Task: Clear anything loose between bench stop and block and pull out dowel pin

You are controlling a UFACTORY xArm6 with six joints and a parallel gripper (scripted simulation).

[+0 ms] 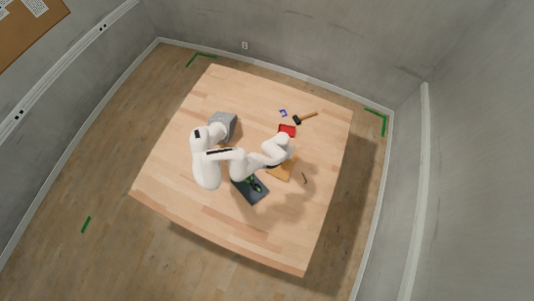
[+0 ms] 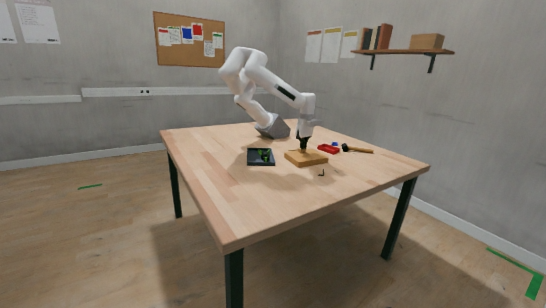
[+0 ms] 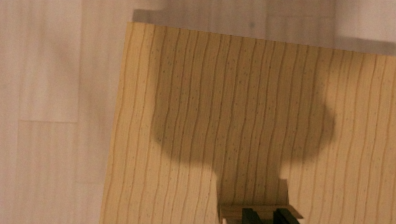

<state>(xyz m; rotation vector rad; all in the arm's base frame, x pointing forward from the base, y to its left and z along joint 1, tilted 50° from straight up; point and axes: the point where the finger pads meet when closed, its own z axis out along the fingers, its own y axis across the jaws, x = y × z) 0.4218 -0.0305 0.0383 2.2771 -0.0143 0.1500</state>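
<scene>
The tan bench board [image 2: 306,157] lies near the middle of the table; it also shows in the overhead view [image 1: 283,168] and fills the wrist view [image 3: 250,125]. My gripper [image 2: 303,145] points straight down at the board's far part. In the wrist view the dark fingertips stand close together right over the small wooden block at the bottom edge. They are shut on a thin thing there, the dowel pin, which the fingers hide. I cannot see the bench stop. A green thing, perhaps the spring clamp [image 2: 265,154], lies on a dark tray [image 2: 259,156].
A red flat piece [image 2: 328,148], a small blue piece [image 2: 334,144] and a hammer [image 2: 357,149] lie to the right of and beyond the board. A small black L-shaped key [image 2: 321,173] lies in front of it. The arm's grey base [image 2: 274,127] stands behind.
</scene>
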